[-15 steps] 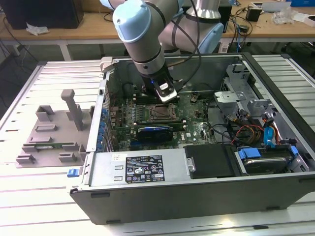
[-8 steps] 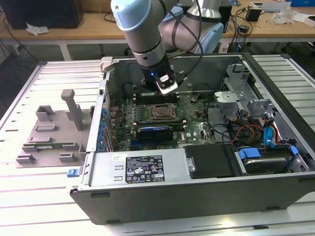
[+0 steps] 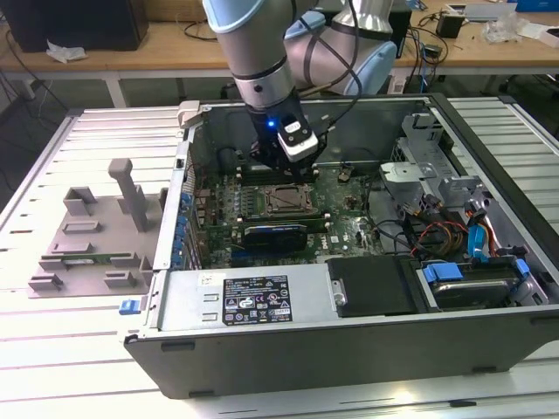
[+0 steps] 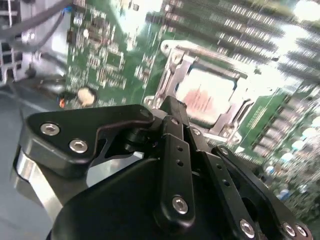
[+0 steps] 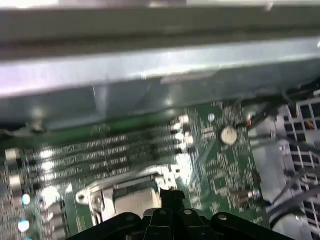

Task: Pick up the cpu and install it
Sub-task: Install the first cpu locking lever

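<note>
Tool is hovering just above the socket, fingers looking clenched together, grasping nothing visible. The cpu is sitting flat inside the socket frame. Likely light, stiff, fragile; grip by edges only.

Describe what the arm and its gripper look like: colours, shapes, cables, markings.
The arm is a thick silver-grey tube with pale blue joint caps. A black cable loops beside it. Near the wrist sits a white and black box with a small blue light. The gripper is matte black, built of flat linkage bars fastened with silver screws.
</note>
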Tool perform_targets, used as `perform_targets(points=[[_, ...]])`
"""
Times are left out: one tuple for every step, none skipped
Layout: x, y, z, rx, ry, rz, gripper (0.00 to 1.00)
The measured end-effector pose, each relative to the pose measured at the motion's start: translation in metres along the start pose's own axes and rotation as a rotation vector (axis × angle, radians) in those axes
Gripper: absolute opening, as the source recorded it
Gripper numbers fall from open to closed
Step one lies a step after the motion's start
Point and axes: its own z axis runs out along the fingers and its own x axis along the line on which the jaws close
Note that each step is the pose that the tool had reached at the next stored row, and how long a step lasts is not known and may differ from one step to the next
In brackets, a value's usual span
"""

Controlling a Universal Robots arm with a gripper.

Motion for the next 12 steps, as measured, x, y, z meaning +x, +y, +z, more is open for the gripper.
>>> perform_targets(points=[[-0.0008,0.0002,0.0002,0.0067,0.0064,-0.002,0.11],[-0.0008,0.0002,0.0002,0.0067,0.0064,-0.002,0.11],[-0.0008,0.0002,0.0002,0.0067,0.0065,-0.002,0.11],[-0.0009,0.0003,0.0005,0.0077,0.0126,-0.002,0.11],[-0.0017,0.0005,0.0007,0.0123,0.0349,-0.002,0.11],[-0.004,0.0008,0.0014,0.0182,0.0648,-0.001,0.11],[-0.0066,0.0014,0.0023,0.0241,0.0946,-0.001,0.11],[-0.0093,0.0018,0.003,0.0299,0.123,0.0,0.11],[-0.0114,0.0022,0.0037,0.0343,0.1449,0.0,0.11],[-0.0144,0.0028,0.0046,0.0409,0.1779,0.001,0.11],[-0.0172,0.0033,0.0055,0.0473,0.2078,0.001,0.11],[-0.0198,0.0038,0.0063,0.0538,0.2355,0.002,0.11]])
